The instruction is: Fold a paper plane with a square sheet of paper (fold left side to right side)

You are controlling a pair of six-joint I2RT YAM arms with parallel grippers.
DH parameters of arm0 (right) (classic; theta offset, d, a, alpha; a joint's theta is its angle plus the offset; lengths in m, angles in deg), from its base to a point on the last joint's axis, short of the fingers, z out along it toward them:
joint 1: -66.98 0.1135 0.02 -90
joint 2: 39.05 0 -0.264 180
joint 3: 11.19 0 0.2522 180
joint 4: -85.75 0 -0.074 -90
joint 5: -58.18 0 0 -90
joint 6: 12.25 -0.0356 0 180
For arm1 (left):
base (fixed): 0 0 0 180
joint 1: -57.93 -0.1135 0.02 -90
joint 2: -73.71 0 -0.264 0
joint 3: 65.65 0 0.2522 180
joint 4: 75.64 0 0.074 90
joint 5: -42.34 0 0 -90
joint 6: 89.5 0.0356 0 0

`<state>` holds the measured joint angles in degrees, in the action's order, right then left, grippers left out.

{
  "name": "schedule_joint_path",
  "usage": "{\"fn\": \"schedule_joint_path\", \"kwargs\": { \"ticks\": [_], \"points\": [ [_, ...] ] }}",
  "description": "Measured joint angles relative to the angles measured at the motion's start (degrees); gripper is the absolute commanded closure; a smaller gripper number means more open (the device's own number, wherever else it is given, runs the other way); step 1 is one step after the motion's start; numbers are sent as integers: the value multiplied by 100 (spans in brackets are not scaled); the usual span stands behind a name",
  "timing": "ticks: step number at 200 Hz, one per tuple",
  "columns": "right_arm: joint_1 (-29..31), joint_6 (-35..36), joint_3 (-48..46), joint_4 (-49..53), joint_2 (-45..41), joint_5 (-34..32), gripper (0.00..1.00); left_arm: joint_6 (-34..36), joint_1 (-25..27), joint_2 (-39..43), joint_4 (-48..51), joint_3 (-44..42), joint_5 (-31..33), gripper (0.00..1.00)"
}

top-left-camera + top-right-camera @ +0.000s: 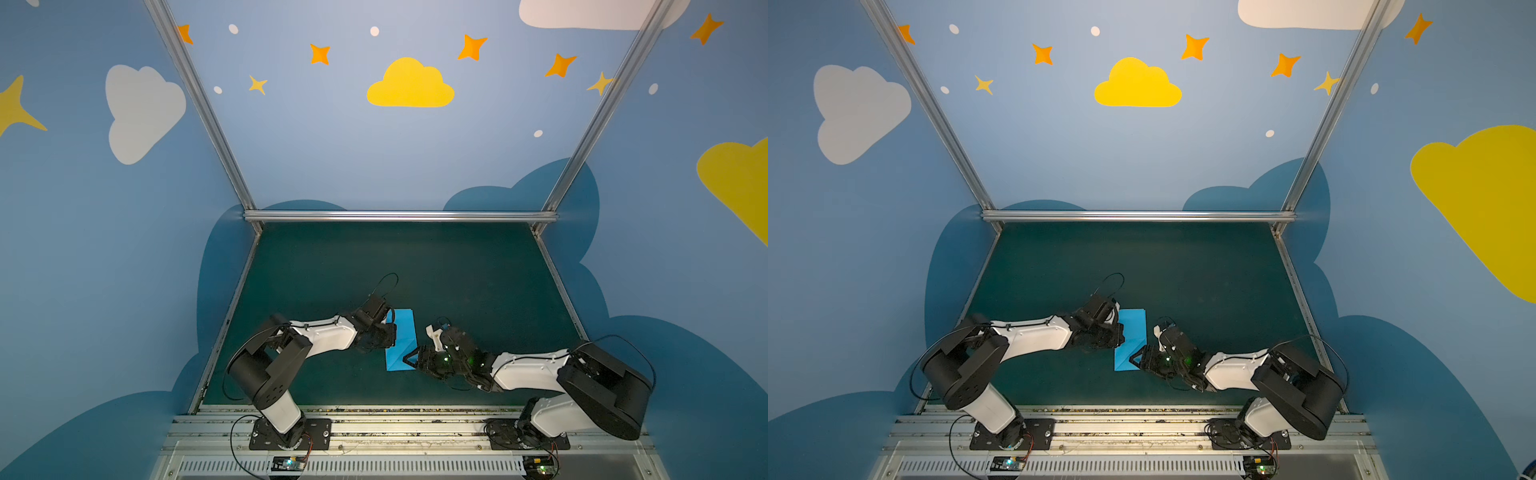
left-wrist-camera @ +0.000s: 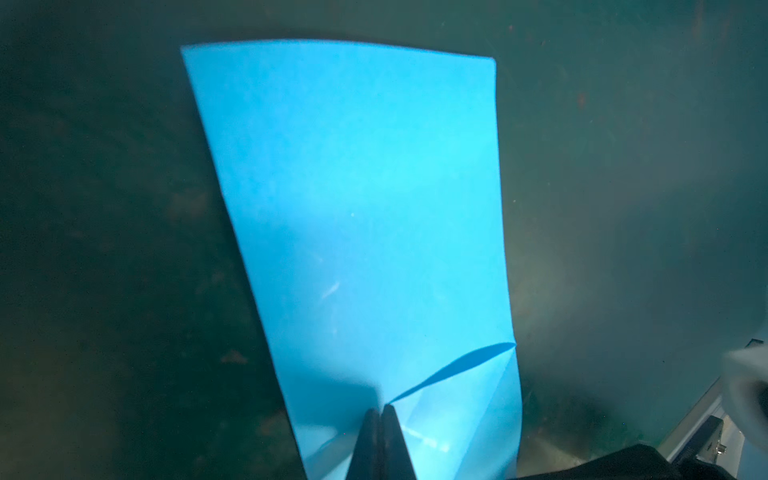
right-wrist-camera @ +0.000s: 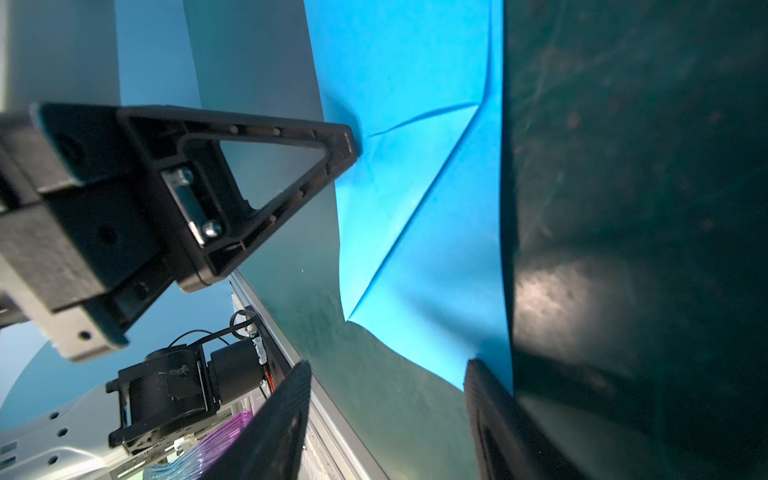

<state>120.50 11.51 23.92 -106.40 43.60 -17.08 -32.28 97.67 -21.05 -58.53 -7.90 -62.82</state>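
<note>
Both top views show the folded paper (image 1: pixel 400 338) lying on the green mat (image 1: pixel 457 282). Fully closed, the left gripper (image 2: pixel 380 415) presses its tips onto it. The right gripper (image 3: pixel 388 368) gapes empty at its near corner.

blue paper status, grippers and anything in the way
Left gripper shut, tips pressing the folded blue paper. Right gripper open beside its near corner, gripping nothing. One corner folded over. Nothing in the way.

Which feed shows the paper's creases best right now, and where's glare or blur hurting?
Left wrist: square sheet of paper bright, slightly soft, crease shadow clear. Right wrist: creases crisp, glare patch on the mat, right gripper fingers blurred. Both top views: even light, paper small.
</note>
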Motion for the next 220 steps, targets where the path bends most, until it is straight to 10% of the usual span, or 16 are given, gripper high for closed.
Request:
{"fn": "schedule_joint_path", "kwargs": {
  "ticks": [125, 178, 220],
  "points": [
    [-48, 275, 105, 697, -271, -656, 38, -2, -11, -7, -166, -66, -70, 96],
    [22, 160, 44, 586, -282, -826, 39, -103, -24, 640, 168, -177, -44, 48],
    [9, 173, 50, 588, -251, -828, 46, -302, -365, 1648, 273, -503, 26, 37]
  ]
}}
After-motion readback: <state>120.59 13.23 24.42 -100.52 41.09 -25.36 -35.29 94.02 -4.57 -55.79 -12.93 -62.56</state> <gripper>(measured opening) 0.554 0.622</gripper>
